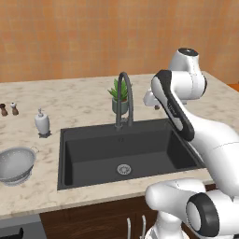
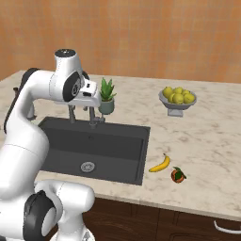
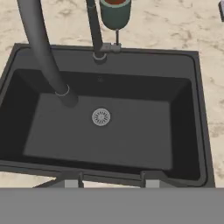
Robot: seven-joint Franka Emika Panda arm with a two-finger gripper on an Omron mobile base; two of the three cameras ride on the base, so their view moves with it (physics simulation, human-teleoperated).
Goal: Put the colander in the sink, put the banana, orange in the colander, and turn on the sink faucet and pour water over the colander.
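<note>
Nearest the hand camera: two dark fingertips (image 3: 71, 183) of the pincer (image 3: 112, 183), set apart with nothing between them, so open and empty. Just beyond, the near rim of the sink (image 3: 131, 144), with the round drain (image 3: 101, 117) at the middle of its floor. Hangs high over the basin, pointed down into it.

Seen from the left base camera alone: the colander (image 1: 16, 163), upright on the counter (image 1: 84, 100) left of the sink, well apart from the arm, with a white soap dispenser (image 1: 42, 123) behind it and two small shakers (image 1: 9, 109) farther back at the left edge.

Seen from the right base camera alone: the banana (image 2: 160, 164) and the orange (image 2: 178, 175), lying near each other on the counter right of the sink, the banana just beside the basin's right edge; farther back, a footed grey bowl (image 2: 177, 106) of yellow-green fruit.

Common to all three: the sink faucet (image 1: 124, 99) rising from the back rim, spout arched over the basin, and a potted plant (image 2: 107, 96) just behind it. No water seen at the spout.

Colander to the pincer's left, banana and orange to its right, all on the counter and clear of the basin.
</note>
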